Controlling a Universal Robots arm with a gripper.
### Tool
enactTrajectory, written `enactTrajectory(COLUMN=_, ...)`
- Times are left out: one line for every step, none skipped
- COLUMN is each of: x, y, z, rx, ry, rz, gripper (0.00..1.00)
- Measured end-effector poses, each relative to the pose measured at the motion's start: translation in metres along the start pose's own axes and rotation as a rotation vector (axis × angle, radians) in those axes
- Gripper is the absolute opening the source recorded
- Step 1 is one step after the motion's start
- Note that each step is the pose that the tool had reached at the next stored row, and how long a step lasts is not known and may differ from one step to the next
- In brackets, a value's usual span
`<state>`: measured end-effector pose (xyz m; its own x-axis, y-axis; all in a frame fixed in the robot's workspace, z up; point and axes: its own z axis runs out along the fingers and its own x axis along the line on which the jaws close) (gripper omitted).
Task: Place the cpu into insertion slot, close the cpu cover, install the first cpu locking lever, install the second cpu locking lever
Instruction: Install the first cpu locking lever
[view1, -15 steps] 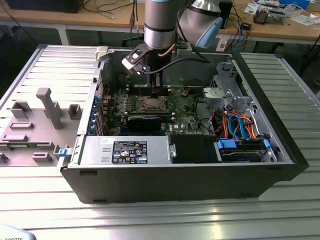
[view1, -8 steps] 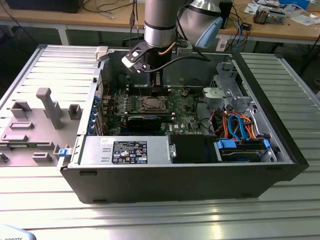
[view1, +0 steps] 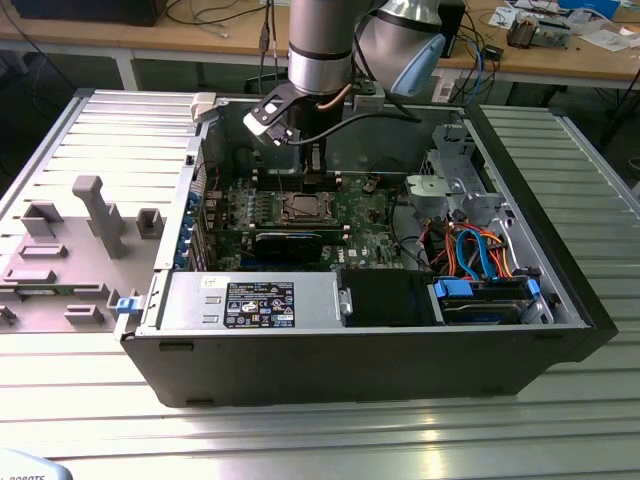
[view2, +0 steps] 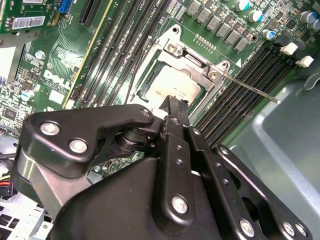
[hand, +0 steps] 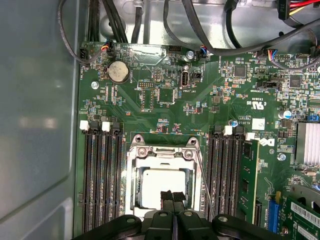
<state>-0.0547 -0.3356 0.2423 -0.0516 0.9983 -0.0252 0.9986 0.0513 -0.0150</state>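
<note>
The cpu (hand: 162, 186) lies flat in the insertion slot (view1: 303, 208), its pale metal top showing through the cut-out of the cpu cover (hand: 134, 172). The cover's silver frame is down over it. In the second wrist view the cpu (view2: 172, 86) shows just beyond my fingertips. My gripper (hand: 172, 196) is shut with nothing between its fingers, and its tips sit over one edge of the chip. One thin locking lever (view2: 252, 91) sticks out free from the socket's corner across the memory slots. The other shows as a slanted wire (hand: 204, 182) beside the socket.
Long black memory slots (hand: 100, 175) flank the socket on both sides. A black card (view1: 288, 243) lies across the board near the socket. Cables (view1: 470, 250) and a drive cage (view1: 455, 185) fill the case on the exterior view's right. Case walls surround the board.
</note>
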Motion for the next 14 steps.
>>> enactTrajectory(x=0.0, y=0.0, z=0.0, rx=0.0, ry=0.0, rz=0.0, gripper=0.11)
enactTrajectory(x=0.0, y=0.0, z=0.0, rx=0.0, ry=0.0, rz=0.0, gripper=0.11)
enactTrajectory(x=-0.0001, y=0.0, z=0.0, rx=0.0, ry=0.0, rz=-0.001, gripper=0.11)
enactTrajectory(x=-0.0001, y=0.0, z=0.0, rx=-0.0003, ry=-0.0001, rz=-0.012, gripper=0.11)
enactTrajectory(x=-0.0001, y=0.0, z=0.0, rx=-0.0008, ry=-0.0002, rz=-0.03, gripper=0.11)
enactTrajectory(x=-0.0001, y=0.0001, z=0.0, rx=-0.0012, ry=-0.0004, rz=-0.045, gripper=0.11)
enactTrajectory(x=-0.0001, y=0.0, z=0.0, rx=-0.0019, ry=-0.0009, rz=-0.073, gripper=0.11)
enactTrajectory(x=-0.0001, y=0.0, z=0.0, rx=-0.0024, ry=-0.0013, rz=-0.095, gripper=0.11)
enactTrajectory(x=-0.0001, y=0.0, z=0.0, rx=-0.0029, ry=-0.0014, rz=-0.111, gripper=0.11)
enactTrajectory(x=-0.0001, y=0.0001, z=0.0, rx=-0.0032, ry=-0.0015, rz=-0.119, gripper=0.11)
enactTrajectory(x=-0.0002, y=0.0008, z=-0.0001, rx=-0.0031, ry=-0.0018, rz=-0.121, gripper=0.11)
enactTrajectory(x=-0.0003, y=0.0009, z=-0.0003, rx=-0.003, ry=-0.0029, rz=-0.121, gripper=0.11)
enactTrajectory(x=-0.0002, y=0.001, z=-0.0014, rx=-0.0029, ry=-0.0029, rz=-0.121, gripper=0.11)
enactTrajectory(x=-0.0003, y=0.001, z=-0.0044, rx=-0.003, ry=-0.0028, rz=-0.122, gripper=0.11)
